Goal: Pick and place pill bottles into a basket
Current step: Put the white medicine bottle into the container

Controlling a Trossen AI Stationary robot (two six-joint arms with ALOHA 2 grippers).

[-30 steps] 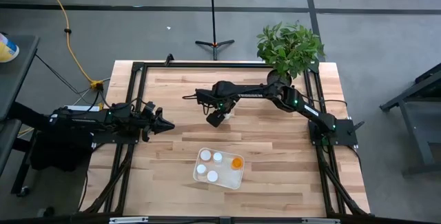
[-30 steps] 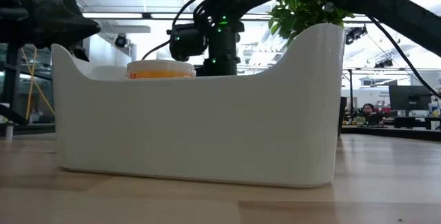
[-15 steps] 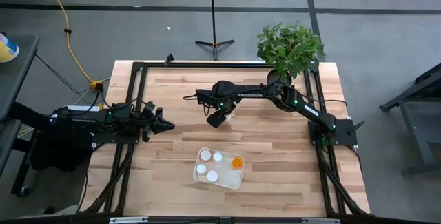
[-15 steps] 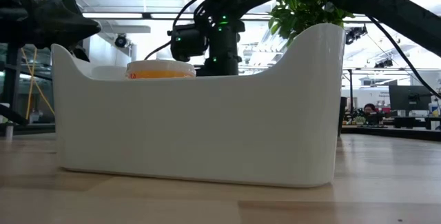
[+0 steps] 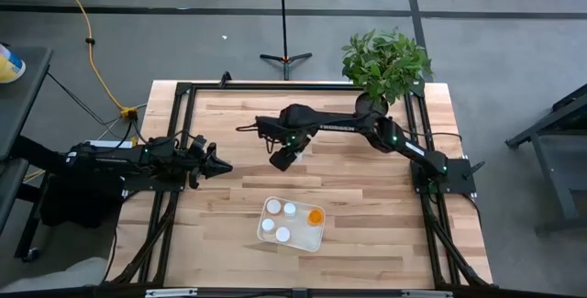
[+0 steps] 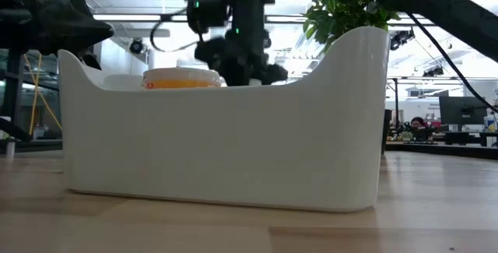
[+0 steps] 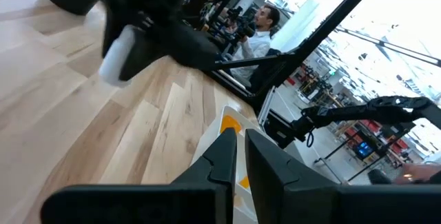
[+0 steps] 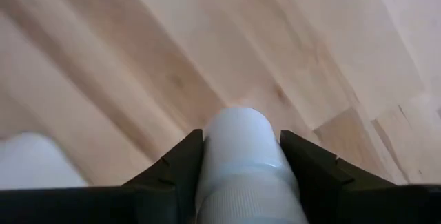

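Note:
My right gripper (image 5: 281, 159) is over the middle of the table, shut on a white pill bottle (image 8: 240, 131); the bottle also shows in the left wrist view (image 7: 118, 55). The white basket (image 5: 303, 240) stands nearer the front edge and holds several white-capped bottles and one orange bottle (image 5: 315, 215) standing upright. In the low view the basket wall (image 6: 226, 136) fills the front, with the orange bottle (image 6: 180, 79) showing over its rim and my right gripper (image 6: 241, 58) above and behind. My left gripper (image 5: 223, 166) is shut and empty at the table's left. My right gripper pinches the pill bottle by its two opposite sides (image 8: 210, 156) between its two fingers. The bottle's rounded end sticks out past the fingertips. The bottle is lifted clear of the table.
A black pot with a green plant (image 5: 385, 64) stands at the far right corner. Bare wood lies between my right gripper and the basket. A person (image 7: 265, 24) sits in the room beyond the table.
My right gripper has risen from the table with the bottle and shifted slightly toward the table's left edge; the bottle is now lifted clear.

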